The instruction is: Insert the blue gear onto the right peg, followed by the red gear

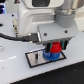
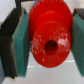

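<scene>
My gripper [image 1: 56, 46] is shut on the red gear [image 1: 56, 47], holding it just above the blue gear [image 1: 51, 54]. The blue gear lies on the grey black-edged plate [image 1: 36, 57], on the side nearer the exterior view's right. The right peg is hidden under the gears. In the wrist view the red gear [image 2: 49, 36] fills the space between the two teal pads [image 2: 21, 41], with its centre hole showing. A thin faint pin [image 1: 37, 57] stands on the plate toward the exterior view's left.
The arm's white body [image 1: 42, 17] fills the upper part of the exterior view, with a black cable [image 1: 15, 36] running in from the exterior view's left. The plate rests on a white table [image 1: 15, 72].
</scene>
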